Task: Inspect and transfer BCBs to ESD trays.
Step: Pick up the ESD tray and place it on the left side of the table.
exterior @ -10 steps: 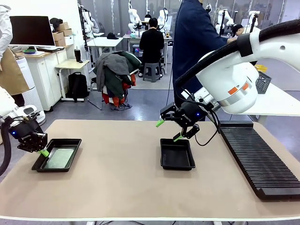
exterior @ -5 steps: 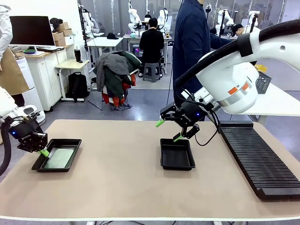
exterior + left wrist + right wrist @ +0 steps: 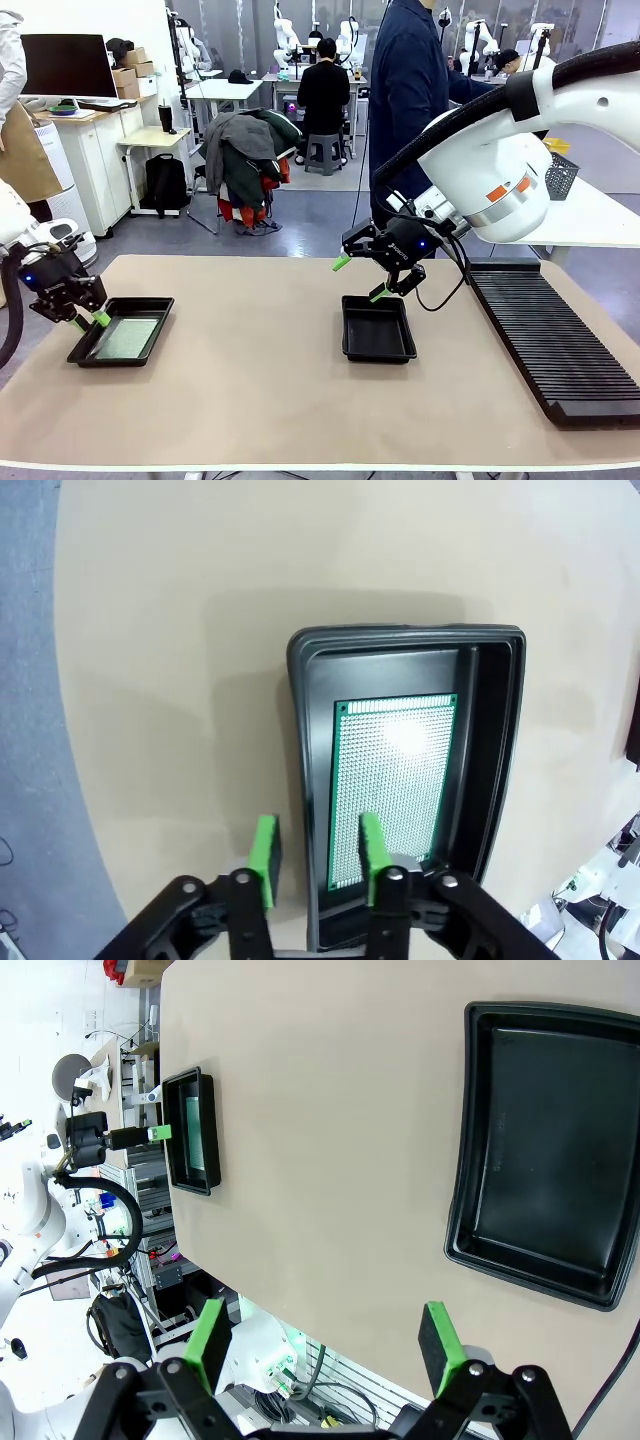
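Note:
One BCB [image 3: 395,780], green and speckled, lies flat on the floor of the left ESD tray [image 3: 150,305]. My left gripper [image 3: 88,321] hangs just over that tray's near-left rim. In the left wrist view the left gripper [image 3: 317,845] is open, its green fingers [image 3: 265,845] either side of the tray's rim [image 3: 303,740] with nothing gripped. My right gripper [image 3: 361,278] is wide open in the air over the far end of the empty middle ESD tray [image 3: 378,330]. In the right wrist view the right gripper [image 3: 322,1332] shows the empty tray [image 3: 545,1150] and the loaded tray [image 3: 195,1130] farther off.
A long black ribbed rack [image 3: 555,340] lies along the table's right side. A person in a dark blue coat [image 3: 410,100] stands at the far edge behind the right gripper. Bare tan tabletop [image 3: 250,360] lies between the two trays and in front of them.
My left gripper's fingers have parted and let go of the board, which now lies in the left tray; the gripper has risen slightly. The right arm has not moved.

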Controlling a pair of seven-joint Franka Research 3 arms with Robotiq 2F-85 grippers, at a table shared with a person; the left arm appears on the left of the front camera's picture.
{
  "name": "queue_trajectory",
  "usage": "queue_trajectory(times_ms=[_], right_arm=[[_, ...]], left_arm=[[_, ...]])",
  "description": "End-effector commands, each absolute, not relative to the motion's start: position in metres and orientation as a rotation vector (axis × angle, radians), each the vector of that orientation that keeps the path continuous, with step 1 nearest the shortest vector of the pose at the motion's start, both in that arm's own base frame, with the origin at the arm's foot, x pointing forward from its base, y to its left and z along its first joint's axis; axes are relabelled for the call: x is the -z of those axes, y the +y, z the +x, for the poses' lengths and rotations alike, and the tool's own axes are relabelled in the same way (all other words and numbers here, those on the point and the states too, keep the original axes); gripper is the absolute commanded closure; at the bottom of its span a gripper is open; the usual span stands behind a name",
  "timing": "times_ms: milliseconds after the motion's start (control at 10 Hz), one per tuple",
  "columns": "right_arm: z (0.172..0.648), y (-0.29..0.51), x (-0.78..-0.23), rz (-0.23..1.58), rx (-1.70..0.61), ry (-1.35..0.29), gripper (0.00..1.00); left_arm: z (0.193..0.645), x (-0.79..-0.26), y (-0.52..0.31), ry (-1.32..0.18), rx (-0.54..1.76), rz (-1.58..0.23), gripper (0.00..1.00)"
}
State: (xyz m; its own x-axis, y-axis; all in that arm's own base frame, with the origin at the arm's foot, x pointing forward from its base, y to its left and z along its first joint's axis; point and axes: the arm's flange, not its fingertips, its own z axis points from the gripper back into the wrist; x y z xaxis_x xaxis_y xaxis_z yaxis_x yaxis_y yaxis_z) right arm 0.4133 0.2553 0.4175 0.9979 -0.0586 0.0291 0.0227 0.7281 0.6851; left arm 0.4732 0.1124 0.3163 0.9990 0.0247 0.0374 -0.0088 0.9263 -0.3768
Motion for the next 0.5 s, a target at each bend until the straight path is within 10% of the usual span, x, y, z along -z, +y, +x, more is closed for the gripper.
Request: queue_trajectory(times_ms=[0, 400], right_arm=[[0.417, 0.258, -0.418, 0.73, 0.066, -0.053, 0.0], [0.417, 0.258, -0.418, 0.73, 0.066, -0.053, 0.0]], left_arm=[[0.47, -0.328, 0.111, -0.013, -0.032, -0.329, 0.38], [0.466, -0.37, 0.1, 0.017, -0.013, -0.233, 0.05]])
